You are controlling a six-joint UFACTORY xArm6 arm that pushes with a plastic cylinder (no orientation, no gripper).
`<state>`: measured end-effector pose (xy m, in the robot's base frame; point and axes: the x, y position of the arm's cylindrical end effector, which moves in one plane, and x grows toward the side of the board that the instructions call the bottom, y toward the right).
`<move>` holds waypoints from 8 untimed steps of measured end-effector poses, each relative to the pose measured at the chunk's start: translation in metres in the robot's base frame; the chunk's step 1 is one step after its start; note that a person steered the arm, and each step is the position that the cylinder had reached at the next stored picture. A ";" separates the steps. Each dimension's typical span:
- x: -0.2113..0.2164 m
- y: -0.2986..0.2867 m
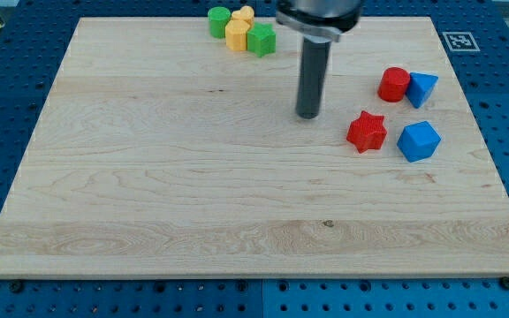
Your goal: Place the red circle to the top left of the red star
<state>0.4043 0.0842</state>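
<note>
The red circle (394, 84) lies on the wooden board near the view's right, touching a blue triangle block (422, 87) on its right. The red star (367, 132) lies below and a little left of the red circle. My tip (307, 115) rests on the board left of both red blocks, about a block's width left of the star and apart from it. It touches no block.
A blue cube-like block (418, 140) sits right of the red star. A cluster of a green round block (219, 21), a yellow block (238, 34), a second yellow block (245, 14) and a green block (262, 40) lies at the view's top centre.
</note>
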 end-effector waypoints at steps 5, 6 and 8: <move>-0.099 0.150; -0.054 0.144; -0.047 0.088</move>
<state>0.3576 0.1726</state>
